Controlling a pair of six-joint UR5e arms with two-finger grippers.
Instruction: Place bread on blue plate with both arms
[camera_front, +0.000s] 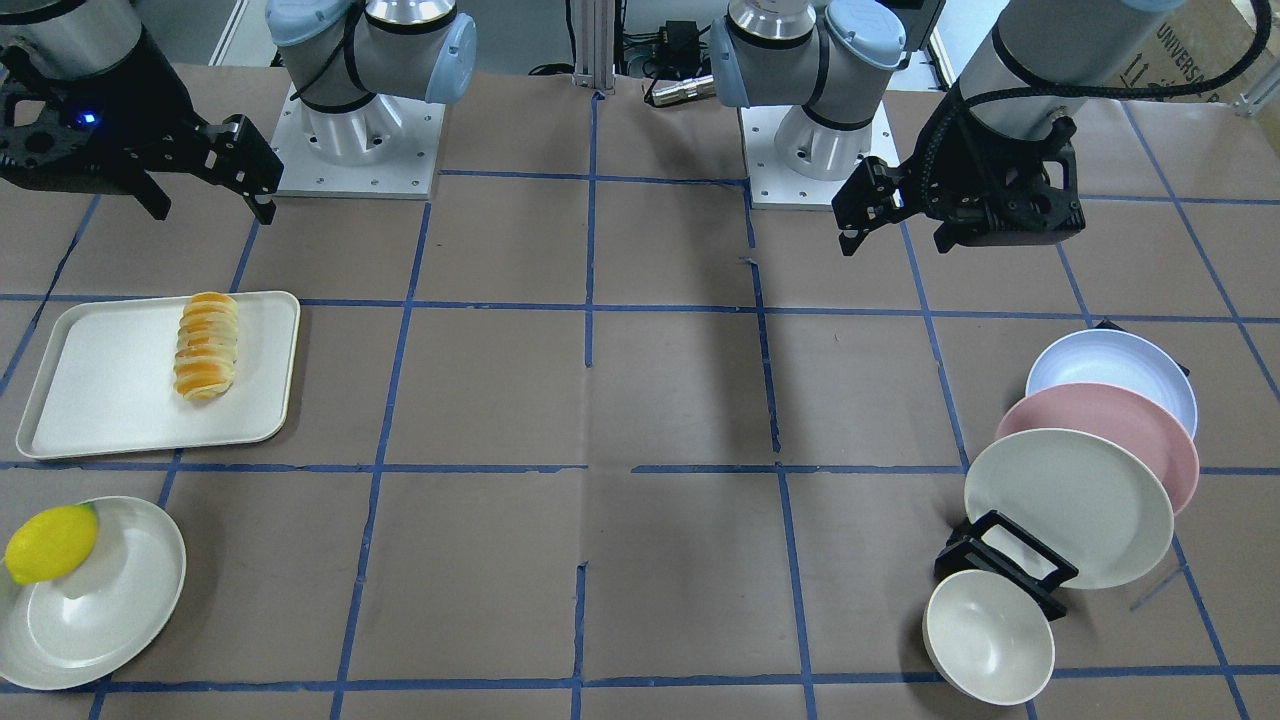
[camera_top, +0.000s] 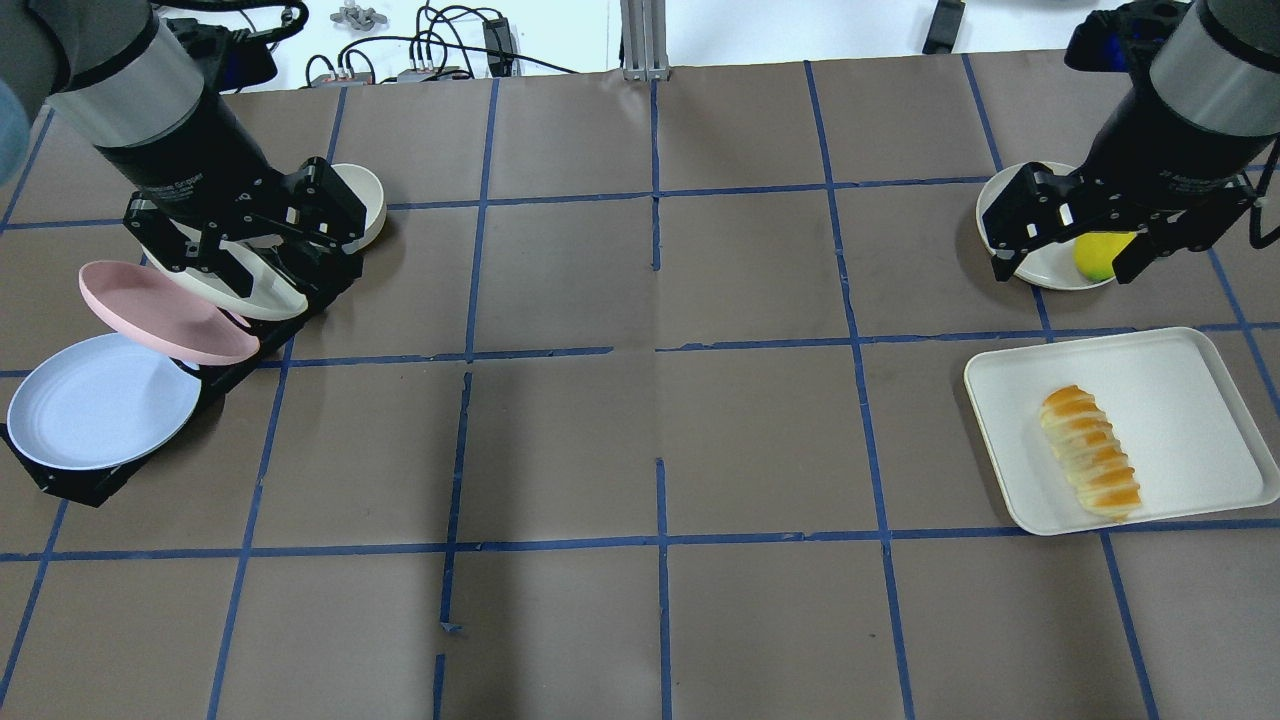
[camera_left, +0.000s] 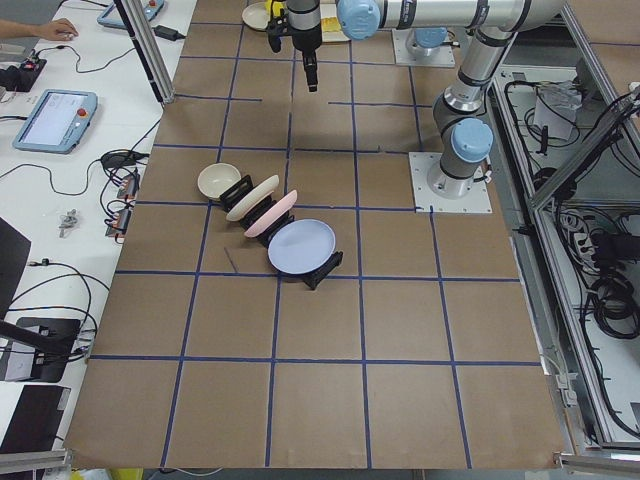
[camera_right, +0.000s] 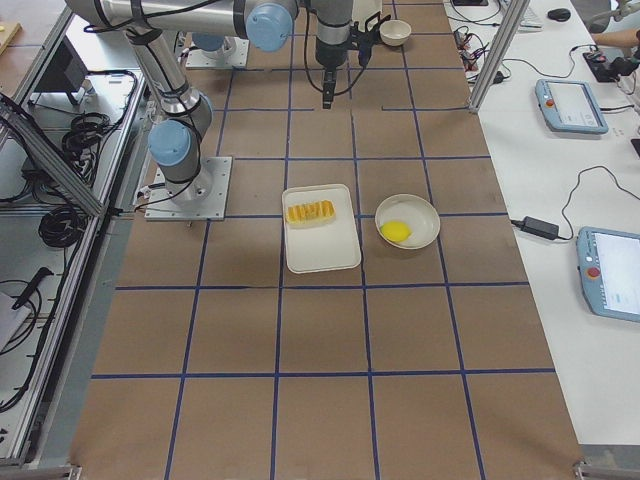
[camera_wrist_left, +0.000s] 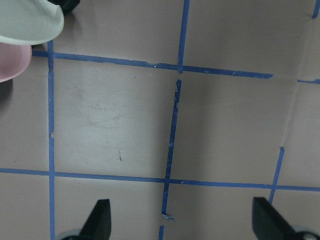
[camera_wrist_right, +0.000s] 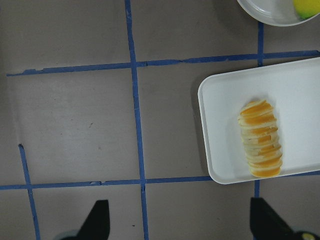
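Note:
The bread (camera_front: 207, 345) lies on a cream tray (camera_front: 110, 390); it also shows in the overhead view (camera_top: 1090, 465) and the right wrist view (camera_wrist_right: 261, 138). The blue plate (camera_front: 1110, 372) leans in a black rack at the end nearest the robot, also in the overhead view (camera_top: 100, 400). My right gripper (camera_front: 212, 205) hangs open and empty above the table, on the robot side of the tray (camera_wrist_right: 180, 222). My left gripper (camera_front: 895, 235) hangs open and empty above the table near the rack (camera_wrist_left: 182, 222).
The rack also holds a pink plate (camera_front: 1130, 412) and a cream plate (camera_front: 1070, 505); a cream bowl (camera_front: 988, 635) leans at its far end. A yellow lemon (camera_front: 50, 543) sits on a cream plate (camera_front: 110, 610) beyond the tray. Brown table with blue tape grid (camera_front: 640, 400).

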